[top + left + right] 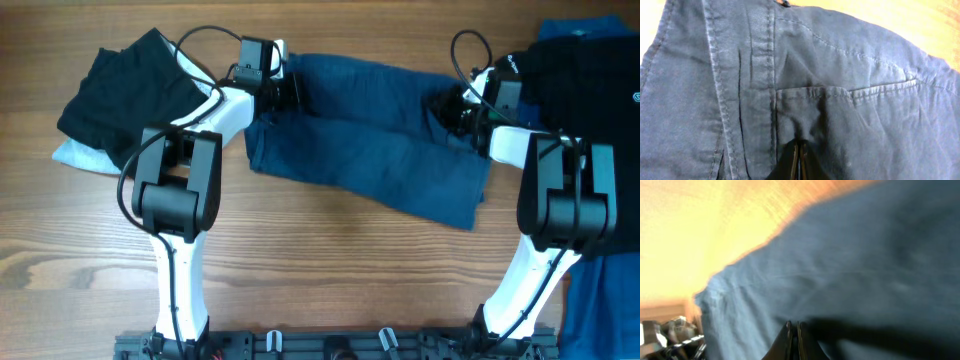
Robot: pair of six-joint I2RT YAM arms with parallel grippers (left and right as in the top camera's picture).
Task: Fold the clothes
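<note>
While shorts (pixel 370 150) lie across the table (pixel 330 270), L gripper (pixel 798 148) pinches them by pocket (pixel 880 89); R gripper (pixel 794 330) jaws pressed together.

Overhead I get soft, even light on the table (pixel 330 250). My left wrist view shows the clothes (pixel 850 115) crisply; the right wrist view is smeared, the table glaring orange-white.

Dark blue shorts (pixel 850 60) fill nearly the whole view. The pocket (pixel 875 130) has a stitched top edge. Left of the pocket runs the waistband (pixel 755 50), and above the pocket are a button (pixel 784 3) and a strip of table (pixel 910 22). Under the pocket's left corner, the left gripper (pixel 798 156) pinches puckered cloth.
</note>
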